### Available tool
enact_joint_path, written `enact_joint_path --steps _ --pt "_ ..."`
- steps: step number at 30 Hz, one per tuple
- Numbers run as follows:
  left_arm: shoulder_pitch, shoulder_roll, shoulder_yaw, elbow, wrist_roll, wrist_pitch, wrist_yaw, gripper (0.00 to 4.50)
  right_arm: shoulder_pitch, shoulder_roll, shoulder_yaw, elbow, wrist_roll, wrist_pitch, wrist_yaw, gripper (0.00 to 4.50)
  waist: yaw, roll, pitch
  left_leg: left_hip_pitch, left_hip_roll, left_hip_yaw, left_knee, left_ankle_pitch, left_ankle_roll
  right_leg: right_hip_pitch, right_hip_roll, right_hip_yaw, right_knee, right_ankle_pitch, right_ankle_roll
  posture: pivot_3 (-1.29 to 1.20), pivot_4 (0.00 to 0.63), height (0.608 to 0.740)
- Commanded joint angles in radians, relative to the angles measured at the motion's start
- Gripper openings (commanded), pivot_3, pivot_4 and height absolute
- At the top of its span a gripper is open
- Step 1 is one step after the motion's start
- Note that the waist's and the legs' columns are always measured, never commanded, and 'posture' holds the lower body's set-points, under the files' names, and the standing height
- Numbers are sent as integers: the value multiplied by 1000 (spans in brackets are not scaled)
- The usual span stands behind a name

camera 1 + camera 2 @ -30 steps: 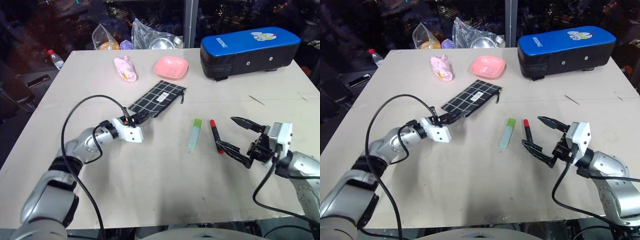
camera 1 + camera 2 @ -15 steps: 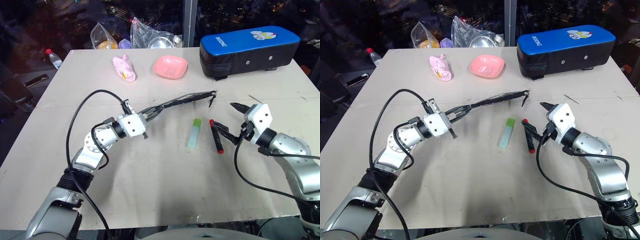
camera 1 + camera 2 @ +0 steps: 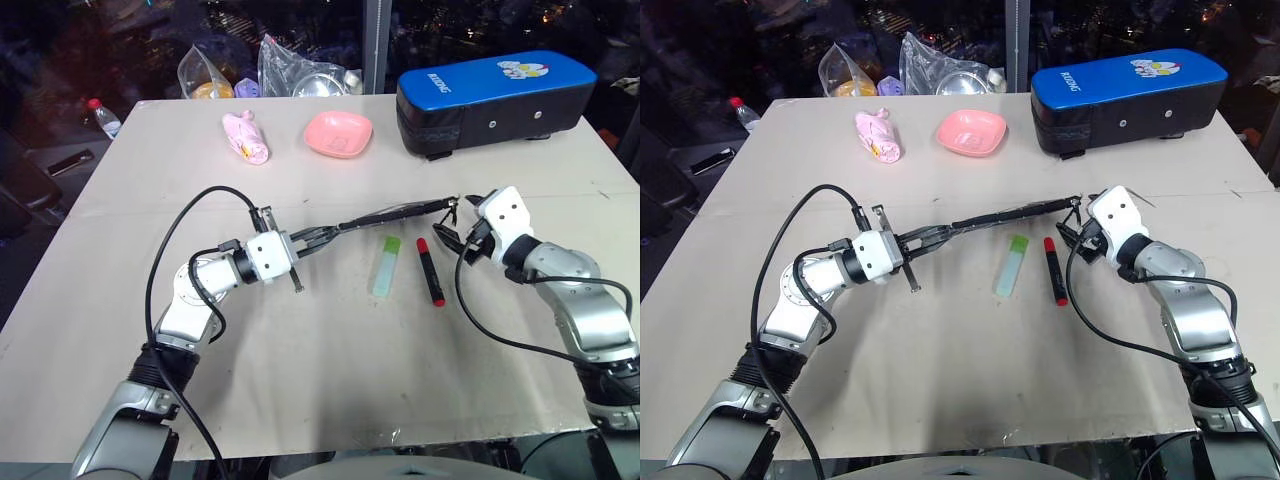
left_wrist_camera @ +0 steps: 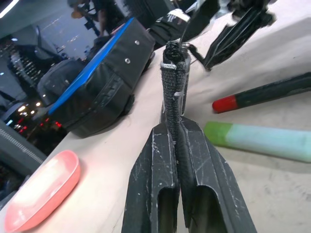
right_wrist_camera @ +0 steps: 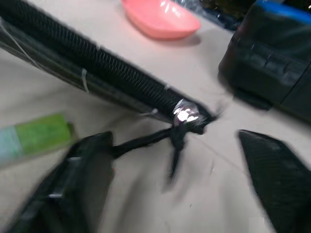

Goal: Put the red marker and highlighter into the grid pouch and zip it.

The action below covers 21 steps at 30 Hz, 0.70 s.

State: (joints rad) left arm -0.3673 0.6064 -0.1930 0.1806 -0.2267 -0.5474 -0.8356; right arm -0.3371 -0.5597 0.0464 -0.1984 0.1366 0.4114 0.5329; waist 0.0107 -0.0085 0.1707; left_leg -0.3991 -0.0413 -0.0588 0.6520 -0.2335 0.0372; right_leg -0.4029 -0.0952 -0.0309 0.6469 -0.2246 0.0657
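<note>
Left claw [image 3: 318, 237] clamped on grid pouch [image 3: 385, 213], holding it edge-up over counter [image 3: 330, 350]. Right claw [image 5: 180, 160] open around zipper pull [image 5: 176, 138]. Highlighter [image 3: 385, 267], red marker [image 3: 431, 271] lie beneath.

Head stereo pair high over the table [image 3: 330, 400], facing down-forward; wrist cameras close along fingers, sharing the grid pouch [image 4: 172, 82].

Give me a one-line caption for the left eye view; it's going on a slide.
Left gripper holds the grid pouch edge-up while the open right gripper reaches its zipper pull.
</note>
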Motion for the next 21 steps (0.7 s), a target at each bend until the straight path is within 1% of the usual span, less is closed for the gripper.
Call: enact_joint_path --steps 1,3,5,9,13,14,16,21 --pt "-2 -10 36 -3 6 -27 -13 0 -37 1 -1 5 -31 -34 -9 2216 -1 0 0 0 0 0 0 0 0 0 0 0 0 0 0 0 150 740" --pt "0 -13 41 -1 11 -30 -17 0 -50 19 -14 8 -26 -34 -21 1232 0 0 0 0 1 0 0 0 0 0 1 0 0 0 0 0 150 740" --pt "2 -17 45 2 14 -32 -21 0 -54 26 -17 8 -26 -33 -24 84 0 0 0 0 1 0 0 0 0 0 2 0 0 0 -1 0 150 740" --pt "7 -26 53 4 6 -14 -34 0 -52 32 -15 -2 -25 -26 -23 31 0 0 0 0 2 1 0 0 0 0 2 1 0 0 -1 0 150 740" --pt "11 -37 52 -8 15 -9 -43 1185 -56 41 -14 -15 -23 -6 -29 0 0 0 0 0 2 0 0 0 0 0 2 1 0 1 -1 0 150 740" --pt "14 -40 51 -13 19 -9 -43 1780 -58 43 -14 -18 -24 -1 -30 0 0 0 0 0 2 0 0 0 0 0 2 1 0 1 -1 0 150 740" --pt "18 -46 52 -25 23 -6 -41 2672 -61 46 -14 -21 -25 5 -32 0 0 0 0 0 2 1 0 0 0 0 2 1 0 1 -1 0 150 740" --pt "28 -59 54 -89 -6 58 -45 2672 -62 51 -15 -15 -30 1 -37 0 0 0 0 0 2 1 0 0 0 -1 2 1 0 1 -1 0 150 740"
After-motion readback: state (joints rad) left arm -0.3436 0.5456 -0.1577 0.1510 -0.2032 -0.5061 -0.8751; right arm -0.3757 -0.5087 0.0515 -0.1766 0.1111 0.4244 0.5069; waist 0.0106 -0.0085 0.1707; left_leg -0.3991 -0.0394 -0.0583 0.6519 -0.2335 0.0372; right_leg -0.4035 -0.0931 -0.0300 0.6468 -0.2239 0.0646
